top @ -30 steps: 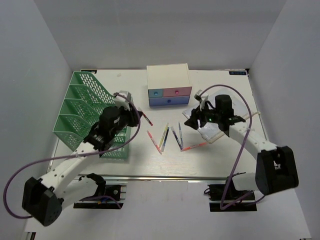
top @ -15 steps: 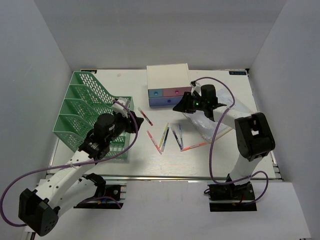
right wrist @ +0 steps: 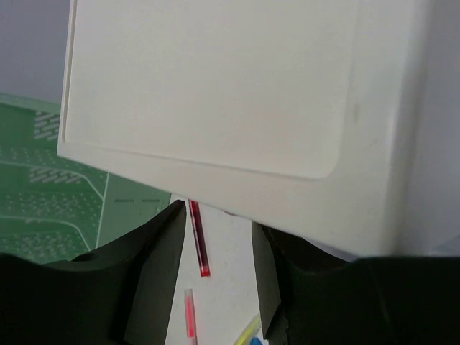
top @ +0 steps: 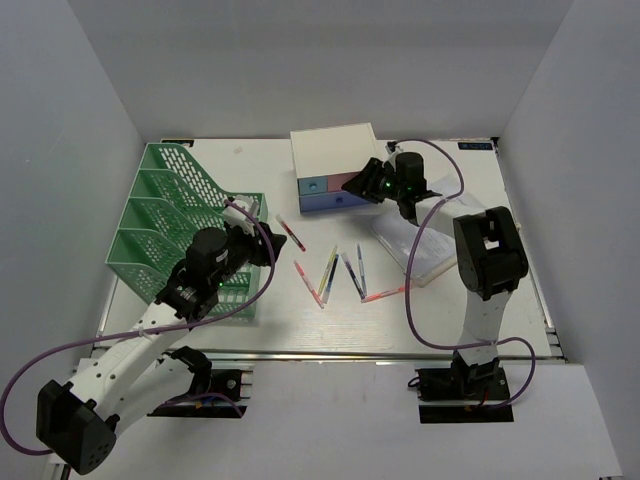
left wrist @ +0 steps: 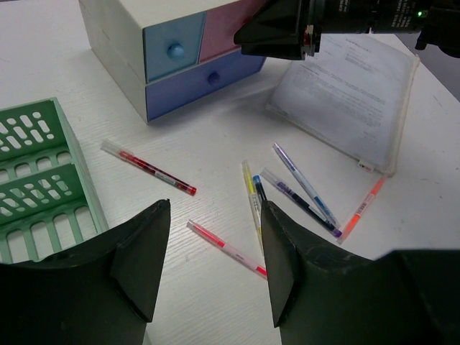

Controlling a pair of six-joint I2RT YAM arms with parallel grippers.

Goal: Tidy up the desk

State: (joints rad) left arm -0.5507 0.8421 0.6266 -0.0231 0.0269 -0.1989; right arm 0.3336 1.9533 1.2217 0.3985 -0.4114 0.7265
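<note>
The desk (top: 300,320) is an off-white tabletop with several pens scattered at its middle. My left gripper (top: 258,238) hovers beside the green rack, open (left wrist: 212,273), with nothing between its fingers. A pink pen (left wrist: 226,248) lies on the desk under the gap, and a red pen (top: 291,233) lies just beyond. My right gripper (top: 365,183) is at the pink drawer (left wrist: 223,36) of the white drawer box (top: 330,150). Its jaws (right wrist: 215,266) stand apart, their tips at the box's front edge. That drawer's knob is hidden.
A green mesh file rack (top: 170,225) fills the left side. A clear document sleeve (top: 425,245) lies to the right, an orange pen (top: 388,293) at its near corner. Yellow, blue and purple pens (top: 340,273) lie in a zigzag. Grey walls enclose the desk.
My right gripper swung from above the document sleeve to the pink drawer front, narrowing a little; the box shifted slightly. My left gripper opened and drew back from the red pen.
</note>
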